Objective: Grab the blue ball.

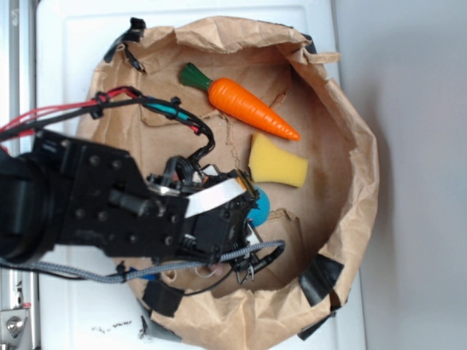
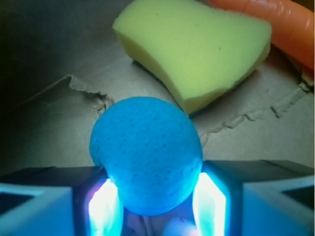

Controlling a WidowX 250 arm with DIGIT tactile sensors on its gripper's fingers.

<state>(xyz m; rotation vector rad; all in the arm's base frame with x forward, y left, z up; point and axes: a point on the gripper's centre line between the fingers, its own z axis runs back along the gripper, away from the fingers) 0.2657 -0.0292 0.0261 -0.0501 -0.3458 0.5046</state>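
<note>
The black tool of the robot arm has its two fingers pressed against either side of the small round blue ball, narrowed to the ball's width and gripping it. In the wrist view the ball fills the space between the fingers, its pitted surface bulging forward past their tips. From the exterior view only a sliver of the ball shows, at the front edge of the tool, low inside the crumpled brown paper bag rolled down into a shallow bowl.

Taking the ball as the landmark: the yellow foam sponge wedge lies just beyond it on the paper floor, near but not touching; in the exterior view the sponge sits right above the ball. Past the sponge, farther from the ball, lies the orange plastic carrot with a green top, its pointed tip close to the sponge's far edge. In the wrist view the carrot crosses the upper right corner. A torn, raised flap of brown paper runs along the floor to the ball's left. The bag rests on a white tabletop, and strips of black tape mark its rim
</note>
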